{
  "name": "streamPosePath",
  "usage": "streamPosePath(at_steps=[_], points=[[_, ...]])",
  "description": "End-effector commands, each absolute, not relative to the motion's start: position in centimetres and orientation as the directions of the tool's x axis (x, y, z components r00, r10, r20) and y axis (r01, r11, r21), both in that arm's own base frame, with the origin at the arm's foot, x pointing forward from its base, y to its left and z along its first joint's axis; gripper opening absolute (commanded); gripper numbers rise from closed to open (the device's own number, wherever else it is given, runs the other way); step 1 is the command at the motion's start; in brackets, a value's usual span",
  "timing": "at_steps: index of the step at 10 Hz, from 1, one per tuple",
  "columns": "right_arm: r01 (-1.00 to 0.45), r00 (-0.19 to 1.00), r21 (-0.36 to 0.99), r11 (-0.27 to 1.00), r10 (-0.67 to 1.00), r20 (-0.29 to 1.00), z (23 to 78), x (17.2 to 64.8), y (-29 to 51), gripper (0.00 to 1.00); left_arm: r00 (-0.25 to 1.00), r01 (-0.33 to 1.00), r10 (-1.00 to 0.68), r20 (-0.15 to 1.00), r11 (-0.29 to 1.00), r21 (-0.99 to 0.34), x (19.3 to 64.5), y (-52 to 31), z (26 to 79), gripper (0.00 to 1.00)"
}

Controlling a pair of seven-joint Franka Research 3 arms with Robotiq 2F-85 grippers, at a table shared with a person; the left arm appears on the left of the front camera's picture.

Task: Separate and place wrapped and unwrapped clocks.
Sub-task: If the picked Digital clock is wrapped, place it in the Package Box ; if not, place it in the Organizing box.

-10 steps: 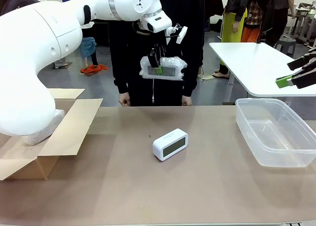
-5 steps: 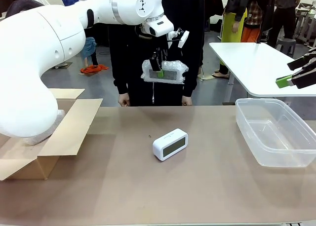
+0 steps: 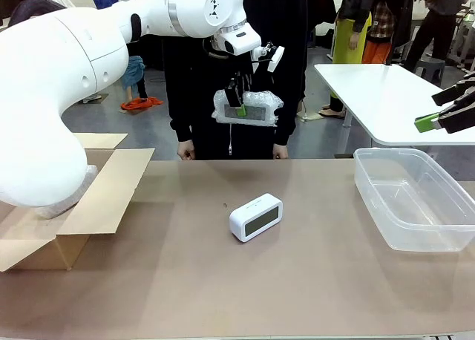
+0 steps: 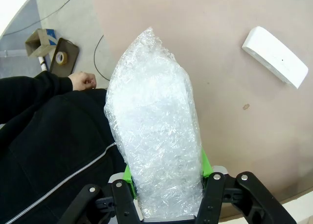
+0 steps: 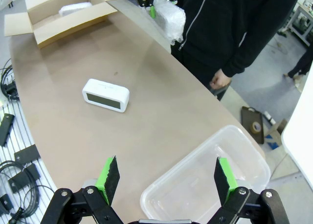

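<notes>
The left end effector [image 3: 238, 105] was raised above the far edge of the bench [image 3: 185, 280], in front of the person [image 3: 289, 65] in a black zipped jacket. It was clenched on a bubble-wrapped clock [image 3: 260, 106]. The clock hung clear of the bench surface. In the left wrist view, the wrap rose from between the green pads [image 4: 128, 175] and extended well beyond the fingertips.

The bare white clock [image 3: 256, 217] lay near the middle of the bench with its grey screen facing the robot's side. It touched nothing else.

An open cardboard box [image 3: 96, 199] stood at the robot's left end of the bench. A second wrapped clock [image 5: 74, 9] lay inside it.

A clear plastic container [image 3: 371, 184] stood at the robot's right end of the bench. The right end effector [image 5: 166, 170] hovered above the near rim of this container, released, with its jaws wide apart.

Both hands [image 4: 82, 80] of the person hung beyond the far bench edge.
</notes>
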State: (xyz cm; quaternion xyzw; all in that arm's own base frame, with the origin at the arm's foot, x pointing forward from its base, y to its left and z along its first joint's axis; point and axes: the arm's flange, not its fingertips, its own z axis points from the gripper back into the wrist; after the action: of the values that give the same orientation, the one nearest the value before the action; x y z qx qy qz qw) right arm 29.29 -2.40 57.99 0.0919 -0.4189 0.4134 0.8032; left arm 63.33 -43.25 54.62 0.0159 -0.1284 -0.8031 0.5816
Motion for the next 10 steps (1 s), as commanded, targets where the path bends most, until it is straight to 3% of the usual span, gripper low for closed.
streamPosePath(at_steps=[1,3,4,10], points=[[-0.749,0.307,-0.182,0.638,0.577,0.757,57.8,29.4,-2.4,1.0,-0.323,0.928,-0.938,0.127,-0.288,0.237,63.3,-43.3,55.1,0.38],[-0.749,0.307,-0.182,0.638,0.577,0.757,57.8,29.4,-2.4,1.0,-0.323,0.928,-0.938,0.127,-0.288,0.237,63.3,-43.3,55.1,0.38],[-0.749,0.307,-0.182,0.638,0.577,0.757,57.8,29.4,-2.4,1.0,-0.323,0.93,-0.938,0.124,-0.29,0.225,63.3,-43.2,54.6,0.53],[-0.749,0.307,-0.182,0.638,0.577,0.757,57.8,29.4,-2.4,1.0,-0.316,0.932,-0.939,0.132,-0.282,0.229,62.2,-37.4,56.9,0.53]])
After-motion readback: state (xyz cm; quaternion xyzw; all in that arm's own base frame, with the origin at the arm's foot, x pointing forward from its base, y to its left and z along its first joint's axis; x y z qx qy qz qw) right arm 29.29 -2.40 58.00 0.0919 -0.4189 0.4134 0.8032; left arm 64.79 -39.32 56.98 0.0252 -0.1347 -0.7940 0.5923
